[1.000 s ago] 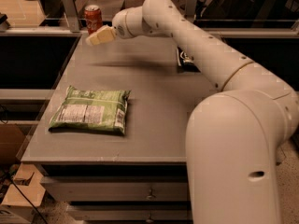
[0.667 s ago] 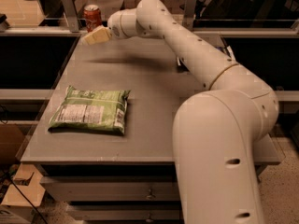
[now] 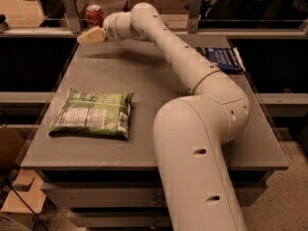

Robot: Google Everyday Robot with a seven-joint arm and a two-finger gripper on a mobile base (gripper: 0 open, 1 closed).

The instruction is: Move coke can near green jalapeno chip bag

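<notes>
— Where has the small red coke can (image 3: 94, 16) with the silver top got to?

— It stands upright at the far left corner of the flat grey table (image 3: 144, 76), right by the back edge, with a grey metal post (image 3: 70, 6) just to its left.

— And the gripper?

— The cream-coloured gripper (image 3: 91, 35) hangs just in front of the can, pointing left, a little above the tabletop. I cannot tell whether it is clenched or released, or whether it touches the can.

— What about the flat green jalapeno chip bag (image 3: 91, 114)?

— It lies label side up near the front left corner, well apart from the can. Its left end sits close to the table's left edge, and a strip of bare top runs between it and the front edge.

— Is there room between them?

— Yes, open grey surface runs from the can down to the bag. The thick white robot arm (image 3: 192, 76) rises at the front right and reaches diagonally over the middle toward the far left.

— Anything on the right?

— A dark blue chip bag (image 3: 222, 59) lies near the far right corner, partly hidden behind the arm.
</notes>
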